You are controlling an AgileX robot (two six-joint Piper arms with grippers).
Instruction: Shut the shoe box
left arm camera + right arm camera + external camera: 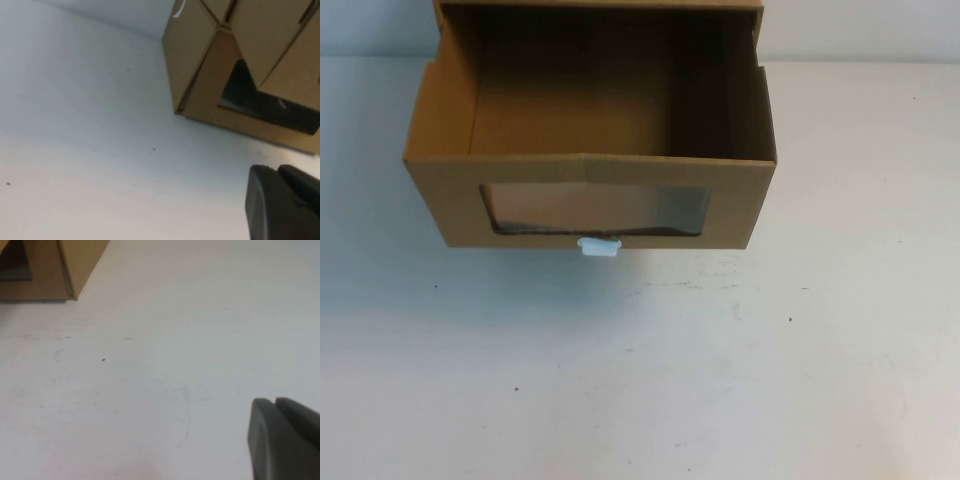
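Observation:
The shoe box (pixel 590 140) is a brown cardboard drawer, pulled out toward me and empty inside. Its front panel has a clear window (pixel 595 210) with a small white pull tab (pixel 599 247) below it. Neither gripper shows in the high view. In the left wrist view the box (pixel 200 85) and its dark window (pixel 250 102) lie ahead of my left gripper (pixel 276 167), which is shut, empty and apart from the box. In the right wrist view a corner of the box (pixel 75 260) is far from my right gripper (pixel 274 401), which is shut and empty over the table.
The drawer's outer sleeve (pixel 600 6) sits at the back edge of the white table (pixel 640 380). More cardboard panels (pixel 270 35) and a white tab (pixel 179 9) show above the box in the left wrist view.

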